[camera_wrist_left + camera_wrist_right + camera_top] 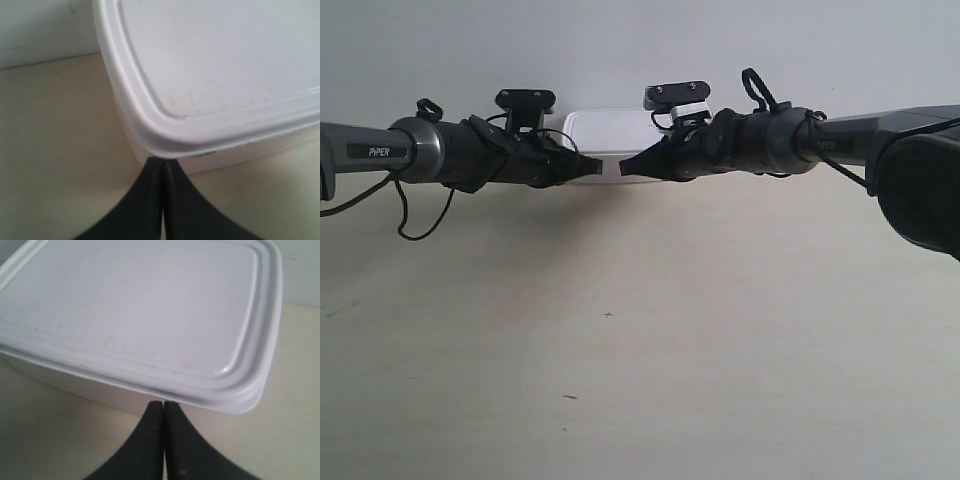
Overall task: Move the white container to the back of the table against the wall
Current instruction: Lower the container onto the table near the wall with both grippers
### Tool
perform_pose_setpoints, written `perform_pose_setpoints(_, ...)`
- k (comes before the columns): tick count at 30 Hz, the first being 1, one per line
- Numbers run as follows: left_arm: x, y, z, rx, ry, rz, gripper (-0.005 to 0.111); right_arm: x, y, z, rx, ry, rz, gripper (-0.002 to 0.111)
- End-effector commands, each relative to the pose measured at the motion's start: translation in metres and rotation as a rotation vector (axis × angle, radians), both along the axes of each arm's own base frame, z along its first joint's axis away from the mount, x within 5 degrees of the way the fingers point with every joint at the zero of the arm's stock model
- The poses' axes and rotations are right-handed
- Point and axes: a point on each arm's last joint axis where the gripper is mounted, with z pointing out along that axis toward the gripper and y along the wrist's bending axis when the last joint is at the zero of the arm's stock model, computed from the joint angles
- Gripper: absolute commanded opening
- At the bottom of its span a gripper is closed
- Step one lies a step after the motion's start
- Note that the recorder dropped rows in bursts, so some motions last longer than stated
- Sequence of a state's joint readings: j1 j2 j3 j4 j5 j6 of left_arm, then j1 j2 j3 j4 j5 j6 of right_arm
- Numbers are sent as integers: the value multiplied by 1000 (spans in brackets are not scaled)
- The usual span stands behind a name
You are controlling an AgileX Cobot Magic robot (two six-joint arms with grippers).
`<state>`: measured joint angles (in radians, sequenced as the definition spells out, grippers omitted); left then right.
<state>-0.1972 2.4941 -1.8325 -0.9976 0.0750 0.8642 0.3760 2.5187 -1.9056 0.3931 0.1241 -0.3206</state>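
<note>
The white container (610,130) lies far back on the table (640,340), close against the wall (620,40). Its rimmed lid fills both wrist views: white container (220,75) and white container (135,310). Both black grippers are shut with nothing between their fingers. My left gripper (163,162) has its tips under the lid's rim at one near corner, against the box's side. My right gripper (164,405) sits the same way at the other near corner. In the exterior view the left gripper (598,168) and the right gripper (623,168) point at each other in front of the container.
Both arms reach in from the sides, the left arm (440,150) and the right arm (800,140). The right arm's dark bulk (920,180) fills the exterior view's right edge. Tiny dark specks (608,315) mark the pale table in front.
</note>
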Motion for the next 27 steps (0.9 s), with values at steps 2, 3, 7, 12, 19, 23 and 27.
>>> perform_pose_setpoints(2,1,-3,6,-4,-14,-4,0,3,-2,6,-9,-35,0,0)
perform_pose_setpoints(3,1,-3,6,-4,-14,-4,0,3,-2,6,-9,-35,0,0)
perform_pose_setpoints(7,1,-3,6,-3,-14,-5,0,3,-2,6,-9,-35,0,0)
perform_pose_setpoints(12,1,-3,6,-3,-14,-5,0,4,-2,6,-15,-40,5,0)
perform_pose_setpoints(19,1,-3,5,-3,-12,-8,0,3,-2,9,-14,-41,7,0)
perform_pose_setpoints(23,0,-4,5,-7,-4,-17,0,0,-2,9,-20,6,26,0)
perform_pose_setpoints(27,-1,-5,4,-4,7,-41,0,-4,-1,8,-51,56,68,0)
